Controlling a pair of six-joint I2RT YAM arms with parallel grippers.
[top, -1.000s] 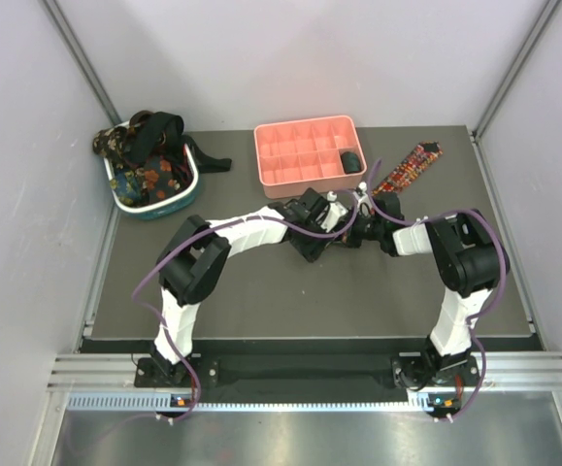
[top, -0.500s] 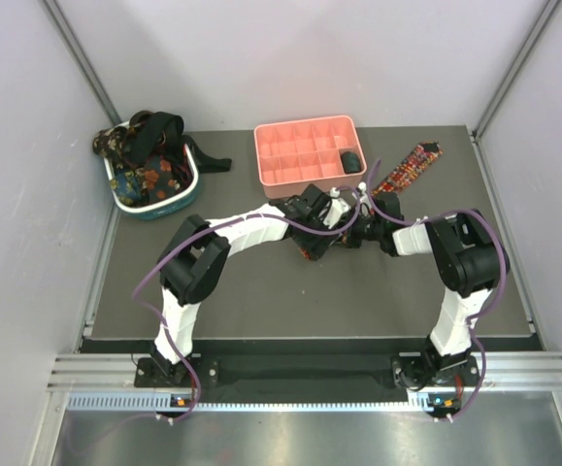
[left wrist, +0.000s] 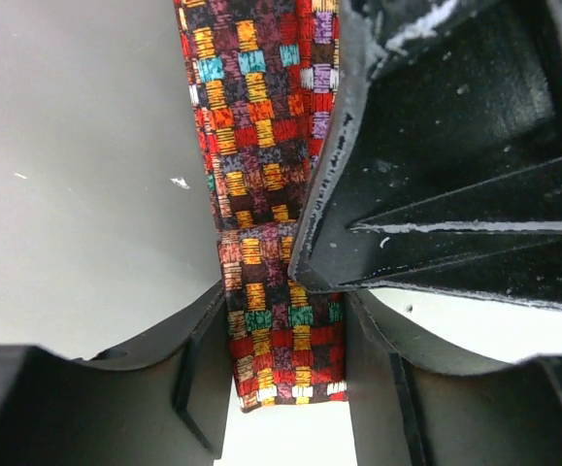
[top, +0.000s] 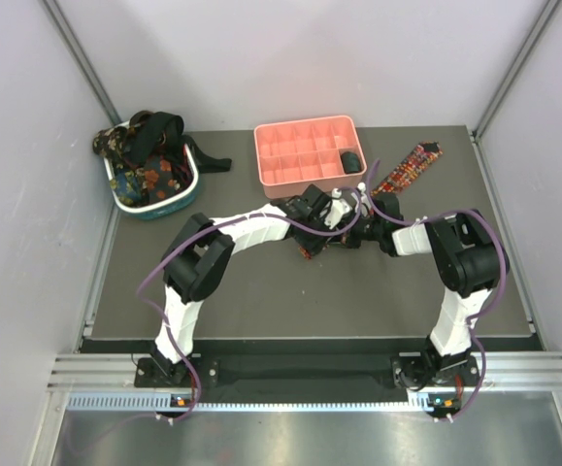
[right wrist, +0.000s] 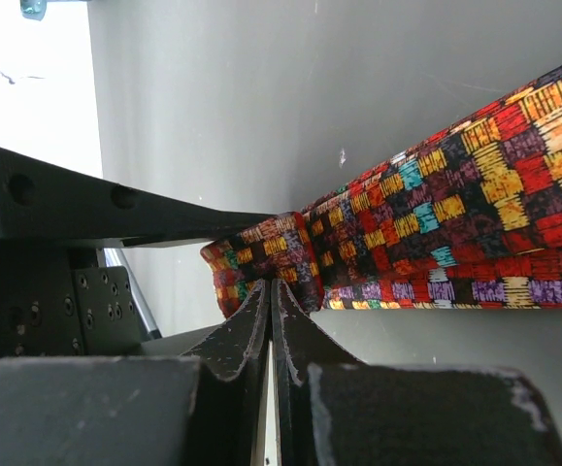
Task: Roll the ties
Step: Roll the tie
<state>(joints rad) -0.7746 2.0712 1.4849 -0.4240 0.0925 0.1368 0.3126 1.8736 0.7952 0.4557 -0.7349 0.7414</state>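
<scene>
Both arms stretched to table centre, wrists meeting nose to nose.

Left gripper (left wrist: 285,374): fingers (left wrist: 201,361) apart, touching both edges of tie (left wrist: 261,146); whether squeezing, cannot tell.

Right gripper (right wrist: 271,291): jaws together, tips nipping folded end.

Tie: red-yellow-dark plaid, narrow end doubled over once at centre, rest flat, running toward 1 o'clock.

Other ties (top: 149,146) heaped in basket (top: 188,194) at 10 o'clock.
</scene>
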